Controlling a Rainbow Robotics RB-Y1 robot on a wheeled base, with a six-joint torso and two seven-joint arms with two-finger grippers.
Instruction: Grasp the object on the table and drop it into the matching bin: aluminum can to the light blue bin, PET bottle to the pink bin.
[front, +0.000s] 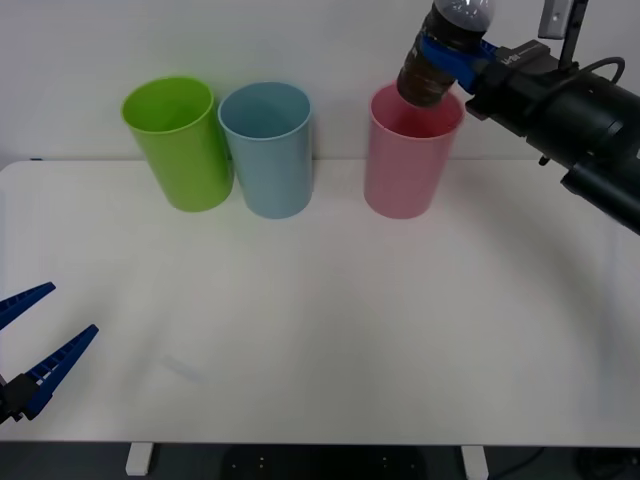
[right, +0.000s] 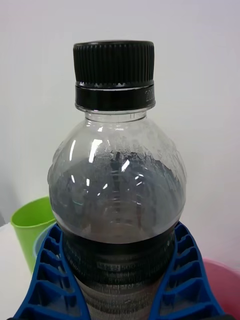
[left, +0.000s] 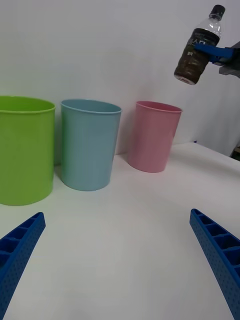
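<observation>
Right gripper (front: 452, 58) clamped PET bottle (front: 446, 48) above pink bin (front: 405, 165), cap up, axis near-upright, tilted right. Left gripper (front: 35, 345) open, near-left.

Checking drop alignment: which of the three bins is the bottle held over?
The pink bin, rightmost in the row. The right claw holds the bottle above its rim; the blue bin and green bin stand farther left.

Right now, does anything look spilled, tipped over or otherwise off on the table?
Nothing stands out. The lime green bin, light blue bin and pink bin all stand upright on the table, with no spill visible. The right gripper holds the capped PET bottle, tilted, in the air above the pink bin. The left gripper waits open near the table's front edge.
</observation>
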